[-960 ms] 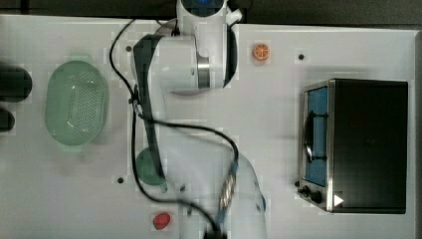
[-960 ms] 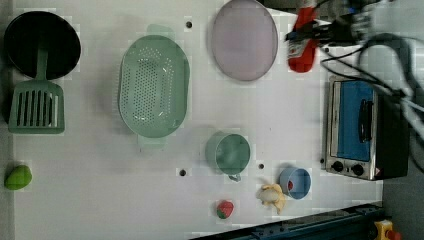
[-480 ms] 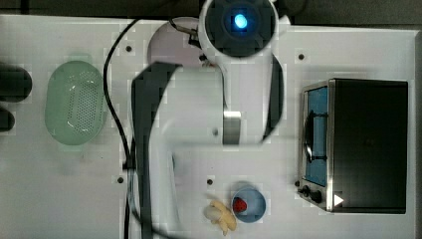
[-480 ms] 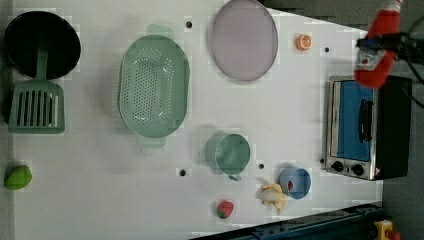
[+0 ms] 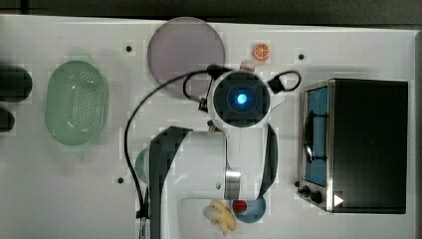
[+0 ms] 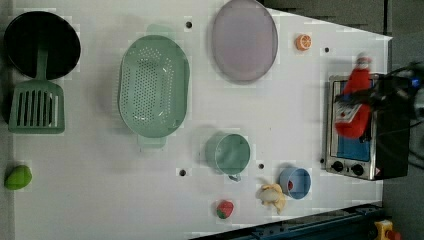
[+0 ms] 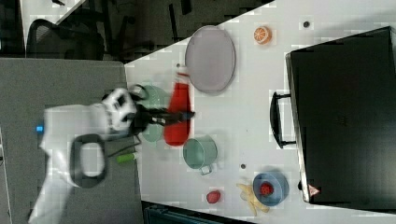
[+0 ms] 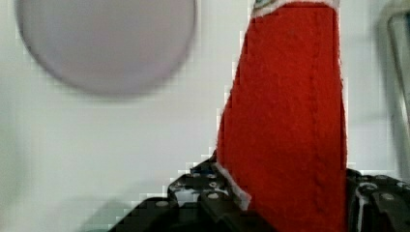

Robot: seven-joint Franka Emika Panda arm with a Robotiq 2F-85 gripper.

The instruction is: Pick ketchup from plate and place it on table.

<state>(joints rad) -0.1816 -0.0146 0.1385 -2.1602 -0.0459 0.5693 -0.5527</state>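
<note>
The ketchup point(image 6: 354, 102) is a red bottle with a white cap, held in the air by my gripper point(image 6: 361, 99), which is shut on its middle. In the left view it hangs in front of the toaster oven. In the right view the ketchup point(image 7: 178, 114) hangs over the table point(image 7: 252, 107), to the left of the plate point(image 7: 210, 58) and slightly below it. The wrist view has the red ketchup point(image 8: 290, 121) rising from between the fingers point(image 8: 208, 193), with the bare lilac plate point(image 8: 106, 38) behind. The arm's wrist covers the bottle in the top view, beside the plate point(image 5: 179, 42).
A toaster oven point(image 6: 360, 150) stands at the left view's right. On the table point(image 6: 100, 200) are a green perforated basket point(image 6: 154, 90), a green cup point(image 6: 229, 153), a blue bowl point(image 6: 295, 182), a banana piece point(image 6: 271, 195), a strawberry point(image 6: 225, 208), an orange slice point(image 6: 302, 42), a black pan point(image 6: 42, 42) and a spatula point(image 6: 36, 105).
The gripper has carried the ketchup away from beside the plate, toward the left view's right and then down in front of the oven. The arm has swung across the top view.
</note>
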